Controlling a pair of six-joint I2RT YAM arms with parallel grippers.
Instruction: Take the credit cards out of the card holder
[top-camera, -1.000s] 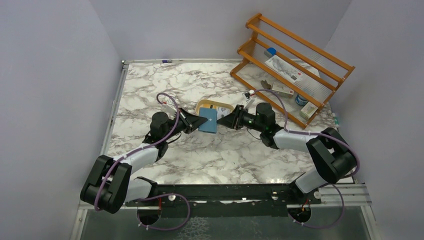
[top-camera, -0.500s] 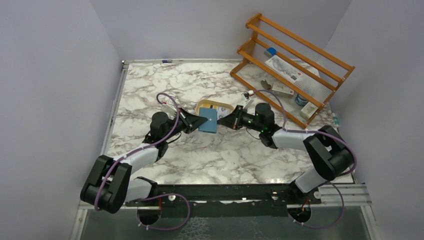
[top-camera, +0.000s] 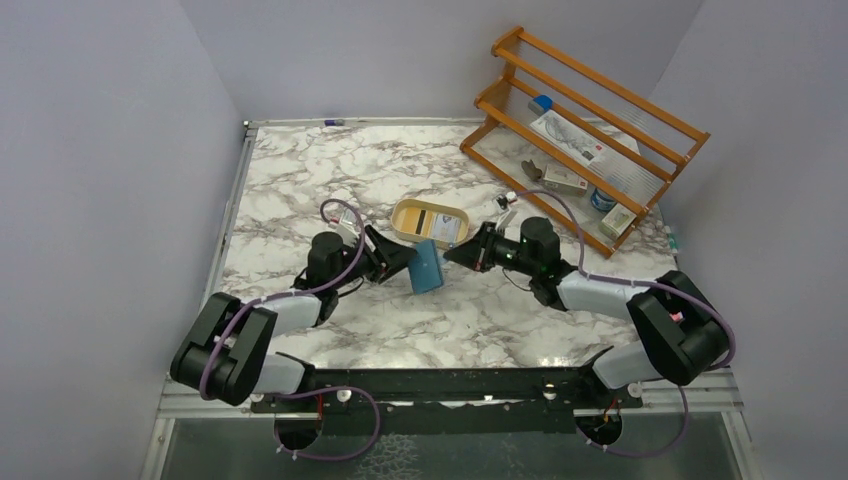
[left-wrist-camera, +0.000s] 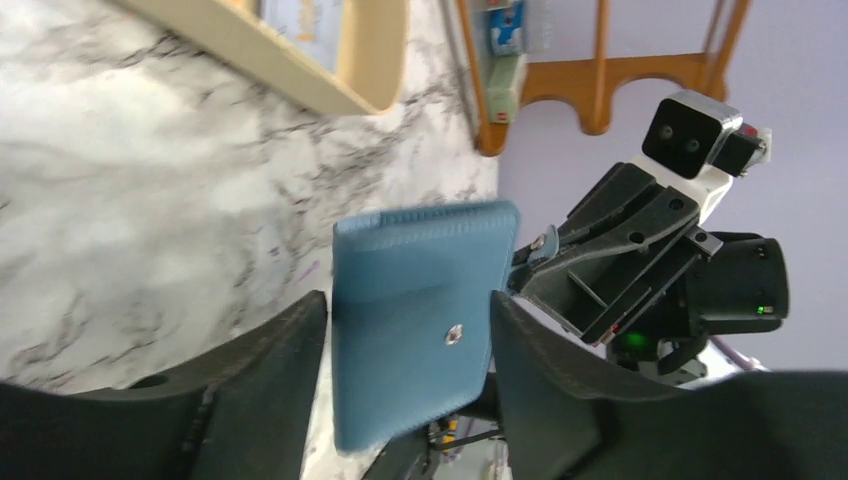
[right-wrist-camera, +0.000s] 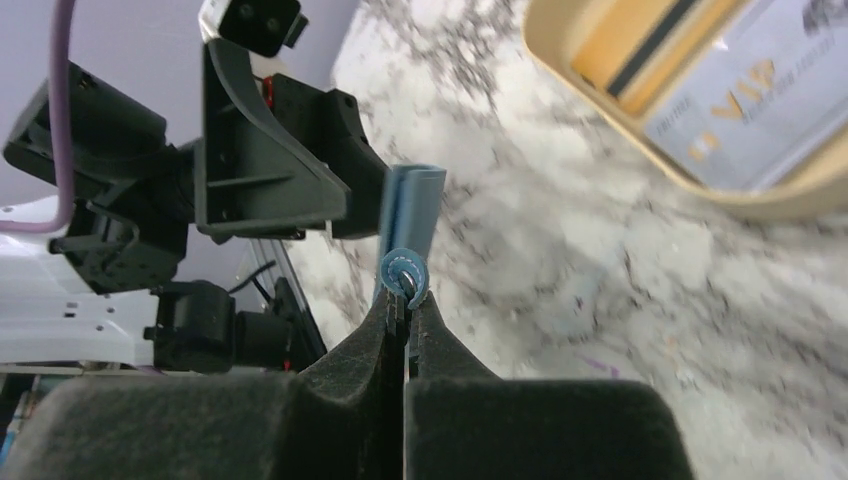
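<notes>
The teal card holder (top-camera: 428, 266) hangs closed just above the marble, between the two grippers. My right gripper (top-camera: 452, 255) is shut on its small snap tab (right-wrist-camera: 405, 275), with the holder (right-wrist-camera: 410, 210) edge-on beyond the fingertips. My left gripper (top-camera: 402, 262) is open, and its fingers (left-wrist-camera: 275, 380) flank the holder (left-wrist-camera: 410, 310) without squeezing it. Two credit cards lie in the tan dish (top-camera: 405, 210) just behind: a yellow-orange one with a dark stripe (right-wrist-camera: 640, 40) and a pale one (right-wrist-camera: 760, 90).
A wooden rack (top-camera: 590, 130) with small boxes and bottles stands at the back right. Purple-grey walls close in the left, back and right sides. The dish sits close behind both grippers.
My left gripper has opened and let go of the card holder. Both grippers and the holder have shifted nearer and slightly right, away from the dish. The right gripper closed onto the tab.
</notes>
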